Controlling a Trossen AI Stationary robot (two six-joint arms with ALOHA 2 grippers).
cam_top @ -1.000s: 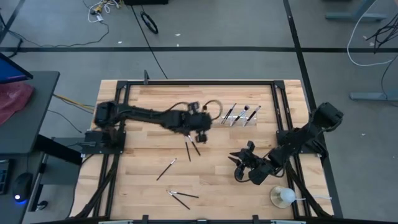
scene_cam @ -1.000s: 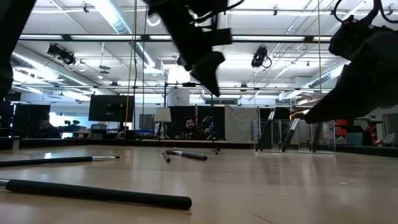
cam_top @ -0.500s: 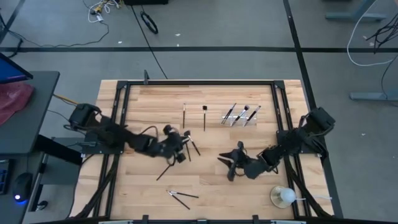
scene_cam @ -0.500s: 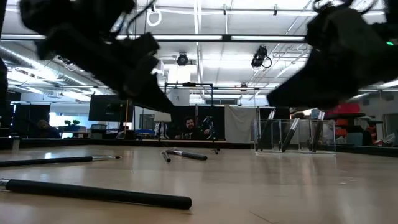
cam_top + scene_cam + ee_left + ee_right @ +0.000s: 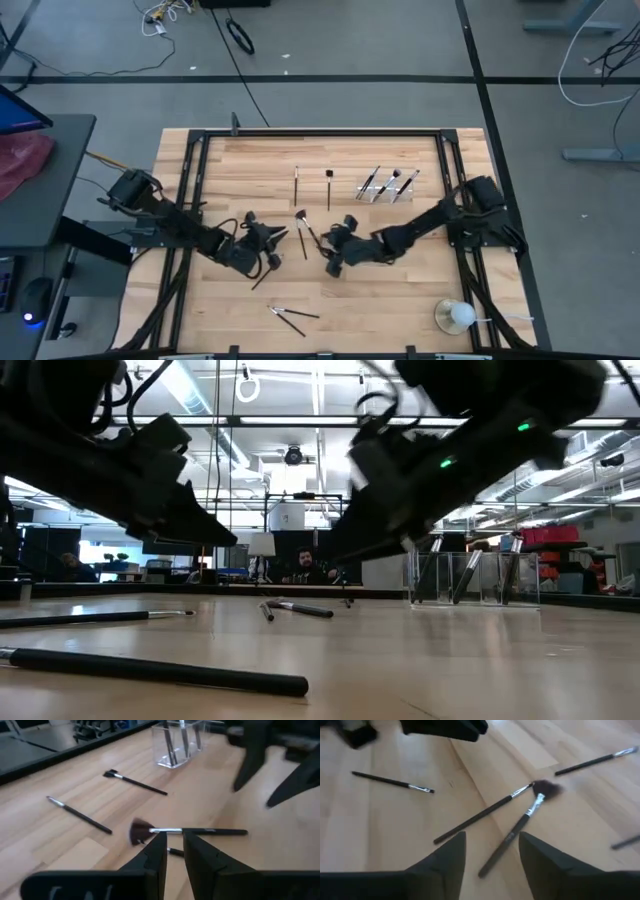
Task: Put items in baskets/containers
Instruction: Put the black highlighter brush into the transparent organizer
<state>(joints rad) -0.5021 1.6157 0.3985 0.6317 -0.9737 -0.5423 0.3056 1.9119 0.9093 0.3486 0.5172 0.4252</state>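
A: High view: where are the brushes?

B: Two crossed makeup brushes (image 5: 304, 236) lie at mid-frame on the wooden bench (image 5: 220, 160); more sit lower centre, and three stand in the clear tray (image 5: 387, 185) at upper right.

A: What changed?

B: Within a second the right arm swung to centre. The left tool (image 5: 264, 240) left the top of the bench, where two brushes now lie; the right tool (image 5: 336, 246) came from the lower right.

A: Grips?

B: Right tool spread, nothing held; left tool nearly closed, empty. I judge a pickup is next.

A: Materials?

B: Thin dark handles, silver ferrules, soft fanned bristles.
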